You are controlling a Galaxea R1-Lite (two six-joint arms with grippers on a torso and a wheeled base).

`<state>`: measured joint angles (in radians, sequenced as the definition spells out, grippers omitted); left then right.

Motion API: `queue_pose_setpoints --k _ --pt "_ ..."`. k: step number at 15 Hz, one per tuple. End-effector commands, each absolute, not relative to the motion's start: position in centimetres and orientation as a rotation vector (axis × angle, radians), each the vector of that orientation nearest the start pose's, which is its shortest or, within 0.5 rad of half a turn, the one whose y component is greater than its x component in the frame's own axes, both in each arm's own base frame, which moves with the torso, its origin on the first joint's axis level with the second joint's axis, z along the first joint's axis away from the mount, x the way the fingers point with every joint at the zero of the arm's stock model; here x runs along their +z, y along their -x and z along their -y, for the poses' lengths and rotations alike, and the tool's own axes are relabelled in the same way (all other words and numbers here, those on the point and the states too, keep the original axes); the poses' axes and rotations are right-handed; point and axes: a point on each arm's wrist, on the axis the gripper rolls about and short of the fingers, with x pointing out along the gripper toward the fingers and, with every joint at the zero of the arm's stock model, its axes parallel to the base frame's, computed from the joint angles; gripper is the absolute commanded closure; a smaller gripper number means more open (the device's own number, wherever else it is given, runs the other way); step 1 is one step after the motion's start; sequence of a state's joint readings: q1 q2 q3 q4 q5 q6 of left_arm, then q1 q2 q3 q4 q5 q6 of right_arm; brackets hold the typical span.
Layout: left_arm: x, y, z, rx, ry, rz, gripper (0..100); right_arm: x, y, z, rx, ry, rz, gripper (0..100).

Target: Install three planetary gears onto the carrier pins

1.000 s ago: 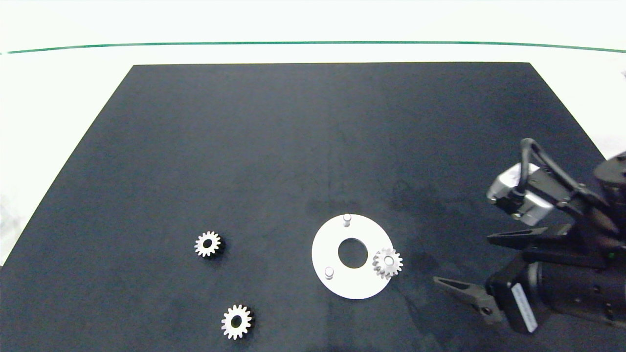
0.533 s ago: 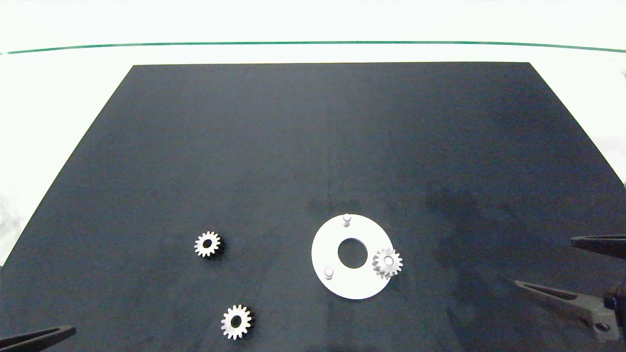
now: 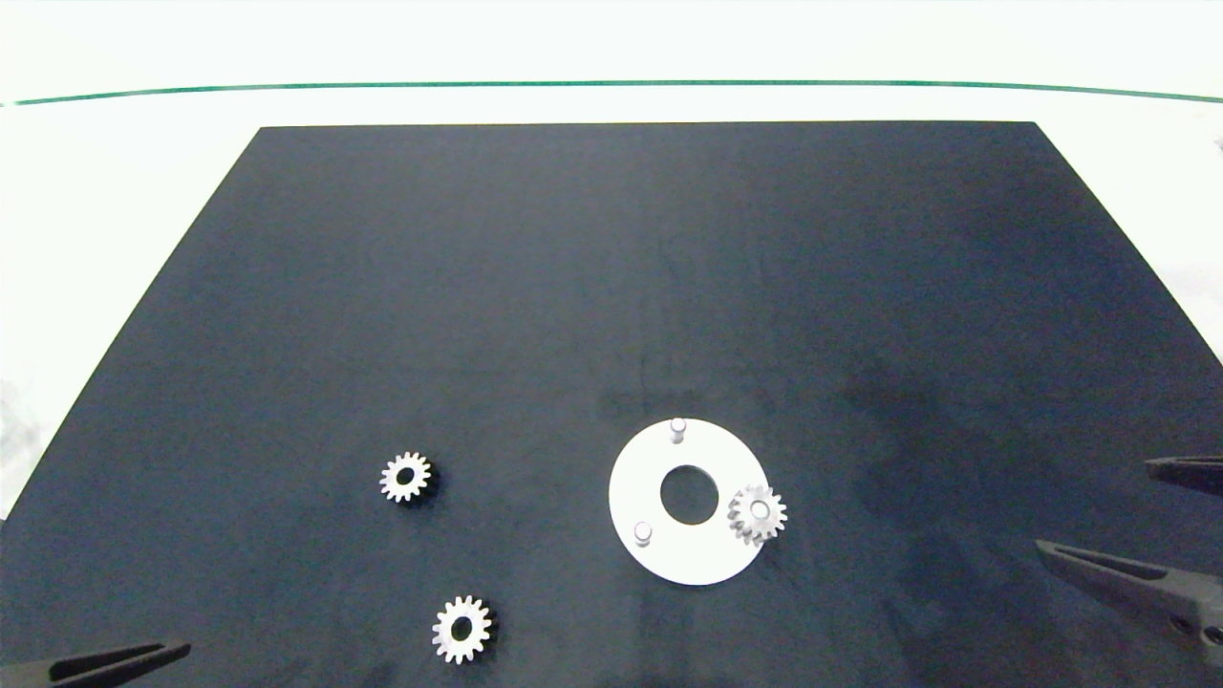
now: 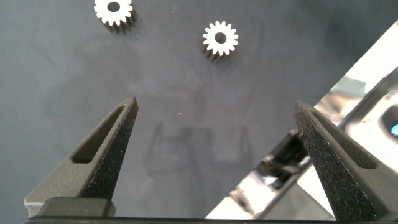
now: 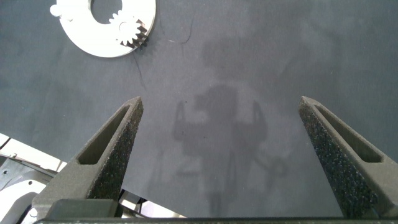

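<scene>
Sitting on one pin of the white disc [image 3: 669, 554], a gear [image 3: 758, 514] is in place; two pins [image 3: 677, 428] stand bare. Two more gears [image 3: 405, 477] lie on the dark mat [image 3: 611, 287] well left of the disc. Both pincers are open and empty: left pincer [image 4: 214, 143] at the desk's near-left corner, right pincer [image 5: 221, 140] at the right edge.

In the head view the disc [image 3: 688, 554] lies on the mat [image 3: 611, 287], lower centre-right of the frame. One pin [image 3: 677, 427] stands at its upper edge, another [image 3: 643, 531] at its lower left. A gear [image 3: 758, 514] sits on the disc's right edge, apparently over the third pin. Two gears lie left of the disc, one [image 3: 405, 477] above the other [image 3: 462, 629], near the bottom edge.
</scene>
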<state>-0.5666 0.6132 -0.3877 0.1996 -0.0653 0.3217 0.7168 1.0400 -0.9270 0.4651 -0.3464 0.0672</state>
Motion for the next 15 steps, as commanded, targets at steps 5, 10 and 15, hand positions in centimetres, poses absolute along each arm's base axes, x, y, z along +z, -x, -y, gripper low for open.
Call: queue_pose_setpoints --k 5,10,15 --pt "15.9 -5.2 3.4 -0.699 -0.599 -0.410 0 26.0 -9.0 -6.8 0.341 0.224 -0.503 0" --pt "15.7 -7.4 5.1 -0.700 -0.661 -0.440 0 26.2 -8.2 -5.4 0.291 0.208 -0.500 0" --pt "15.2 -9.2 7.4 -0.720 -0.705 -0.445 0 26.2 -8.0 -5.1 0.272 0.202 -0.500 0"
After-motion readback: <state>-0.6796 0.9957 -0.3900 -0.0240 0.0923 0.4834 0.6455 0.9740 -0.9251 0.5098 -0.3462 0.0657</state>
